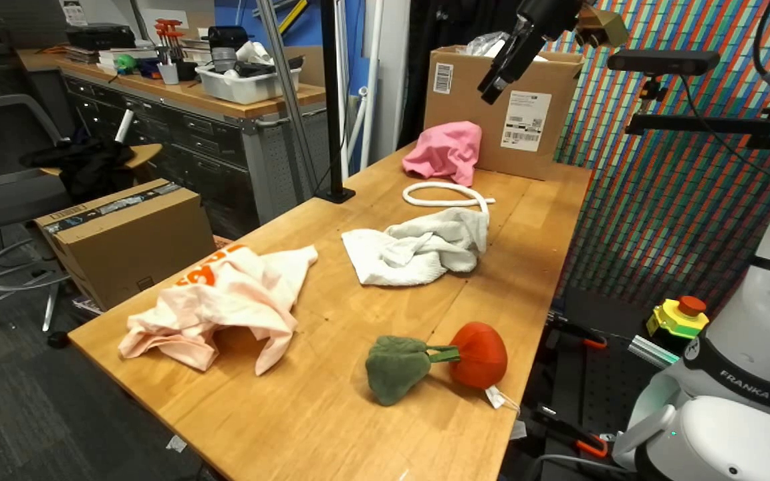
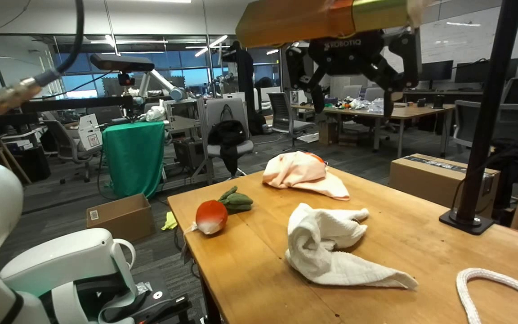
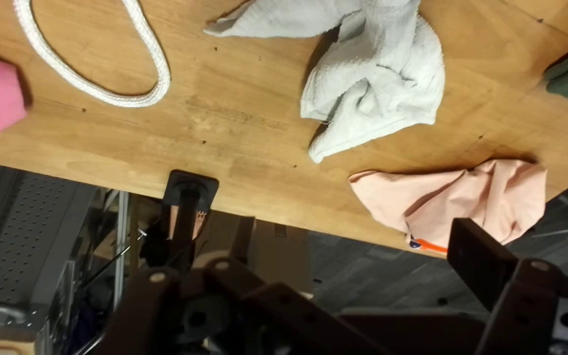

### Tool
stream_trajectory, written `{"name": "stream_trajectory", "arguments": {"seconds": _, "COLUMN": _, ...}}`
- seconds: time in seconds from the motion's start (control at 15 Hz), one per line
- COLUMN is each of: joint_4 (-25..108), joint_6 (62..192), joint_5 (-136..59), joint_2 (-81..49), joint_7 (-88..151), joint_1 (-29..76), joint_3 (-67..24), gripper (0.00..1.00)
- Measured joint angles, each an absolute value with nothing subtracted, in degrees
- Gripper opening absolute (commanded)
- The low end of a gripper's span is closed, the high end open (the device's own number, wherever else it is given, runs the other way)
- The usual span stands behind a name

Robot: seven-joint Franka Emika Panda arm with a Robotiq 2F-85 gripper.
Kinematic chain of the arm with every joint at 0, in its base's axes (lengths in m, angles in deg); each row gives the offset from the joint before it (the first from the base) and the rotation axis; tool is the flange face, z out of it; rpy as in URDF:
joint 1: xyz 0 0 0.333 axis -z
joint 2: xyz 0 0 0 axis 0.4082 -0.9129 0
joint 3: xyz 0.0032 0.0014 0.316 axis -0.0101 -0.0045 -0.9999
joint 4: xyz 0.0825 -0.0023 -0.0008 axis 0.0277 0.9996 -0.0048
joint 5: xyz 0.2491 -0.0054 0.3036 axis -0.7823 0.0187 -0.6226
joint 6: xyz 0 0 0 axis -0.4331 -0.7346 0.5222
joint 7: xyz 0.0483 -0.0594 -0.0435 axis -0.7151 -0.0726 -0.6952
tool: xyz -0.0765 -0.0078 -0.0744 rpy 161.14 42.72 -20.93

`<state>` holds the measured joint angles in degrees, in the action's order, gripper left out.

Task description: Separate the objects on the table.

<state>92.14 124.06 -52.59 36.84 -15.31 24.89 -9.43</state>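
We find the end effector [image 2: 353, 108] raised well above the level of the white towel [image 1: 425, 250], fingers spread, nothing between them. That height and spread, we judge, leave it free to reach any one piece without brushing another.

The towel lies crumpled on the tabletop [image 1: 331, 347], with the task's other things around it: the rope [image 3: 121, 101] off one side, the pink cloth [image 1: 448, 148] and the cardboard box [image 1: 462, 100] farther out that same way, and, on the towel's opposite side from the rope, the peach cloth [image 1: 224, 307] and the plush radish [image 1: 477, 355]. To us these gaps around the towel look like the separation asked for, mostly reached; the rope is the doubtful neighbour.

In an exterior view, a strand of the rope [image 1: 484, 201] runs up to the towel's edge, and we cannot tell whether they touch. The wrist view shows a gap between the rope's bend and the towel's nearest corner, but cuts off part of both. In an exterior view the radish [image 2: 212, 216] shows a pale root end; the wrist view gives us only green leaf.
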Motion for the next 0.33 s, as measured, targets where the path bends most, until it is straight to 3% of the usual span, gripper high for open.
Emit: {"name": "stream_trajectory", "arguments": {"seconds": 0.33, "joint_4": 98.39, "joint_6": 132.31, "joint_5": -54.21, "joint_2": 41.56, "joint_7": -15.28, "joint_1": 24.82, "joint_3": -6.33, "gripper": 1.00}}
